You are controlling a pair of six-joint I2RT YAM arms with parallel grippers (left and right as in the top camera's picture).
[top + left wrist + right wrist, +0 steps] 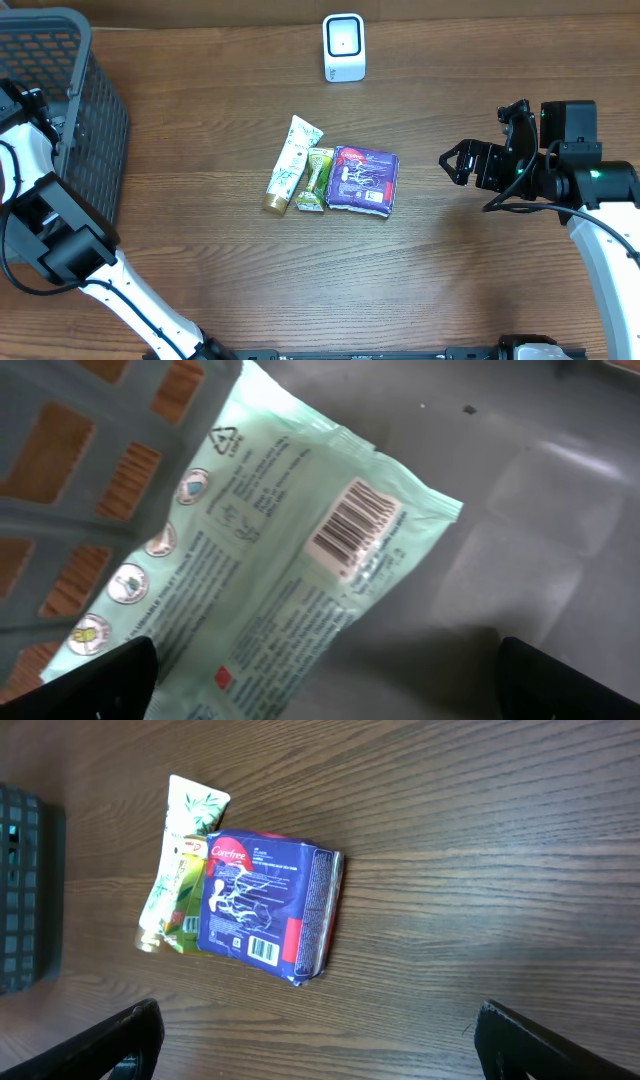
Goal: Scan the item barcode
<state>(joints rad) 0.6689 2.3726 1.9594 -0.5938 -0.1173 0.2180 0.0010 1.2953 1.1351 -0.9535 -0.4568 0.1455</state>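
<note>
Overhead only: barcode scanner (344, 47), white, upright at the far centre of the wooden table (450, 270); grey mesh basket (100, 110) at the far left, with the left arm reaching over it.
Left wrist only: mint-green soft pack (280, 560) lying inside the basket, printed back up, its barcode (352, 525) exposed. The overhead view does not show this pack.
Items, mid-table: tube (292, 163) on the left, green sachet (316, 180) in the middle, Carefree pack (364, 180) on the right, all side by side and touching.
Right wrist and overhead: a white barcode label on the purple pack's near edge.
Left gripper (325, 665): jaws spread wide above the mint-green pack, nothing grasped; contact with the pack cannot be told.
Right gripper (452, 162): released, fingers wide apart, to the right of the Carefree pack and apart from it, holding nothing.
Writing: "Carefree" in white script on the purple pack; a recycling triangle on the mint-green pack, its small print unreadable.
</note>
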